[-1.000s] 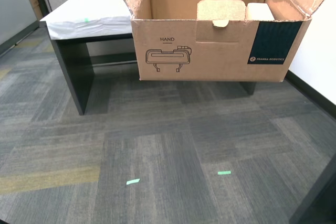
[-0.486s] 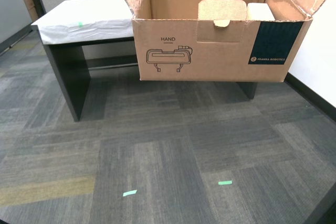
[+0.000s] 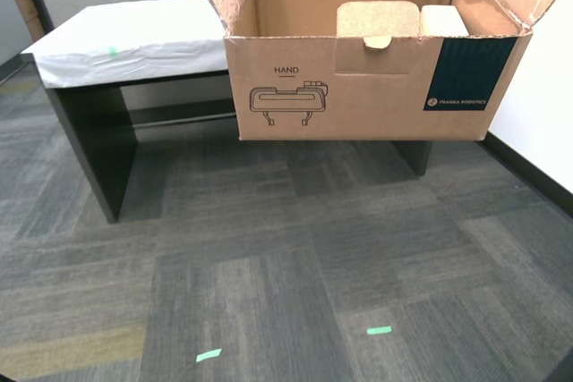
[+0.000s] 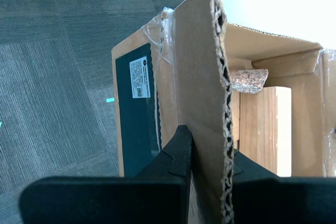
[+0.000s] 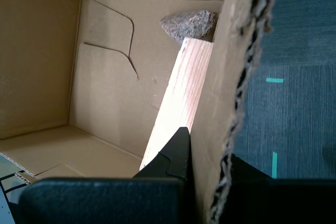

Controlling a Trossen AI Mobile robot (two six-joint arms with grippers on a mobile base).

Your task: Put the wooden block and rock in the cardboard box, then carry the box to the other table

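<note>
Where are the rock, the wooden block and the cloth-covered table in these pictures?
rock (image 5: 188,24), first wrist view: its speckled top face.
wooden block (image 4: 265,129), second wrist view: middle of its grained face.
cloth-covered table (image 3: 134,38), exterior view: bare white cloth on its top.

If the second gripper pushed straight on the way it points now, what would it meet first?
My second gripper is already shut on a wall of the cardboard box. Going on, it would slide along that wall; past its edge lies the carpet floor, though depth is unclear.
</note>
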